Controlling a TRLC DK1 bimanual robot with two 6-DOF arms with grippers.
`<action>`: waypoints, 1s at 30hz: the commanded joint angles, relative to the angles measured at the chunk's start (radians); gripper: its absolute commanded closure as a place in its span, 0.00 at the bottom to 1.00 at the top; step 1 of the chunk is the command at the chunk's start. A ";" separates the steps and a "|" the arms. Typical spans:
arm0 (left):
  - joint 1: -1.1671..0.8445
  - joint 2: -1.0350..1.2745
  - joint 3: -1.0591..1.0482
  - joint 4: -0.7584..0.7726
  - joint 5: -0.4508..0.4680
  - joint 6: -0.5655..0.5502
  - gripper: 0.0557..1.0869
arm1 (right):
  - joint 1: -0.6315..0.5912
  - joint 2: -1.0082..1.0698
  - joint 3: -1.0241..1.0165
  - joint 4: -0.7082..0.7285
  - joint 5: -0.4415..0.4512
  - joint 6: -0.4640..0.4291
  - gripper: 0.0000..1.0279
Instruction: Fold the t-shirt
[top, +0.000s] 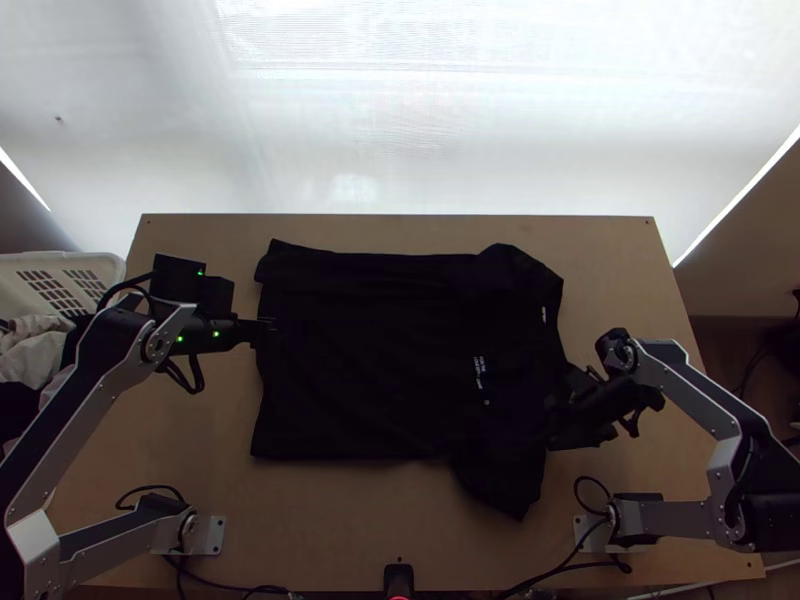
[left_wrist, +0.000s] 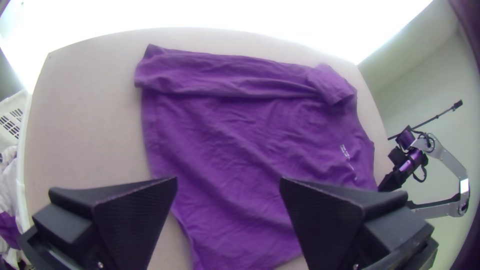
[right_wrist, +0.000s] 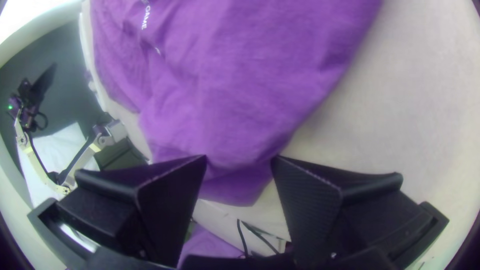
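Two arms, top view: The left arm (top: 85, 405) stretches up along the table's left side and bends inward toward the hem (top: 258, 400); the right arm (top: 705, 400) angles back, elbow outward, its wrist over the neck end.
T-shirt, top view: The dark shirt (top: 360, 350) lies front up across the middle of the wooden table (top: 370, 530), neck toward the right, probably laid sideways so each arm can work one end.
Near sleeve, top view: The sleeve (top: 505, 485) juts toward the near edge, its side apparently awaiting a fold.
Folded strip, left wrist view: The far side (left_wrist: 215, 75) is turned inward in a long band, far sleeve (left_wrist: 330, 82) laid over the shoulder, likely to narrow the shirt.
Left gripper, left wrist view: The gripper (left_wrist: 228, 179) is released, fingers wide apart above the hem end, presumably placed to take that edge.
Right gripper, right wrist view: The gripper (right_wrist: 240, 157) is also released, nothing clenched; its fingers stand apart on either side of the sleeve's narrow end, a pose that suggests a pinch there comes next.
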 joint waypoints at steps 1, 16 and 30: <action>0.015 -0.008 0.001 -0.007 0.001 0.014 0.04 | 0.025 0.010 0.013 0.036 0.013 0.017 0.45; 0.041 -0.025 0.003 -0.024 0.003 0.041 0.04 | 0.048 -0.082 0.008 0.116 0.064 0.012 0.97; -0.050 0.075 -0.043 -0.558 -0.145 0.376 0.04 | 0.059 -0.096 0.028 0.085 0.062 0.031 0.97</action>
